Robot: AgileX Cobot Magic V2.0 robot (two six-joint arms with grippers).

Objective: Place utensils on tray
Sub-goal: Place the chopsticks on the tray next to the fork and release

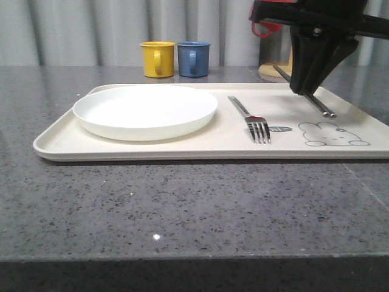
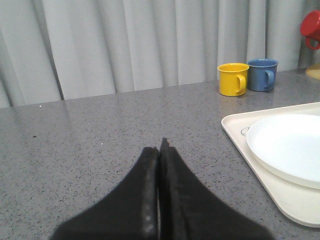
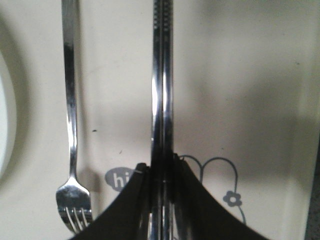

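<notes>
A yellow mug (image 1: pixel 157 59) and a blue mug (image 1: pixel 194 58) stand side by side, just apart, near the far edge of the grey speckled table (image 1: pixel 182 207), behind the tray (image 1: pixel 152 148). A red mug (image 2: pixel 311 29) hangs or sits higher up toward the far right corner — its support is mostly hidden behind the right arm. Nothing lies between the tray and the table's near edge.

On the tray a small grey speech bubble reads "hi" (image 3: pixel 119 179), next to a grey line drawing of a rabbit (image 1: pixel 331 134) near the tray's right end.

The tray is cream, flat, with rounded corners and a low raised rim. A round shallow white plate (image 1: pixel 144 111) sits on its left half. The silver fork (image 1: pixel 250 120) lies beside the plate, tines toward the near edge, touching nothing else. The silver chopsticks (image 1: pixel 316 103) slope down toward the tray's right half, held together — whether their tips touch it is unclear.

The right pincer (image 1: pixel 302 91) is clamped on the chopsticks, fingers (image 3: pixel 186 200) pressed against both sides. The left pincer (image 2: pixel 160 150) is closed on nothing, above bare table left of the tray.
</notes>
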